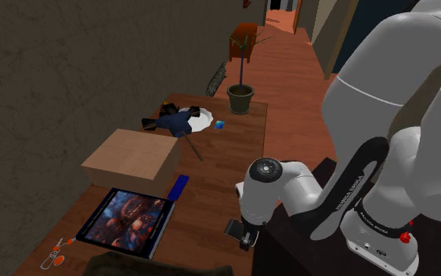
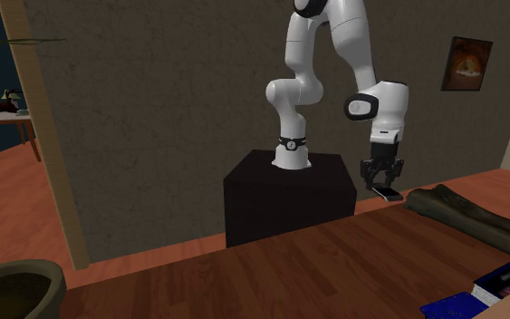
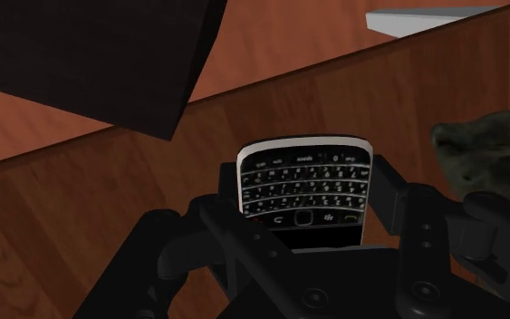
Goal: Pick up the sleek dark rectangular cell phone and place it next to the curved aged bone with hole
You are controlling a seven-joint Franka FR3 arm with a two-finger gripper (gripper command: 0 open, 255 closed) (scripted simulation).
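The end effector [image 3: 307, 204] is closed on the phone [image 3: 304, 172], its two fingers [image 3: 387, 186] pressing the long side edges while the keypad end sticks out ahead of them. The phone looks like a stiff, light slab with smooth, slick sides, so I judge that a grip on the narrow edges suits it: firm but not crushing, and level so it cannot slide out. Under it lies the wooden counter [image 3: 81, 217], which the phone seems to hang just above. Just off to one side of the fingers sits the dark, mottled bone [image 3: 493, 145], near enough for a short carry. Beyond the phone's tip is the corner of the black stand [image 3: 90, 54].
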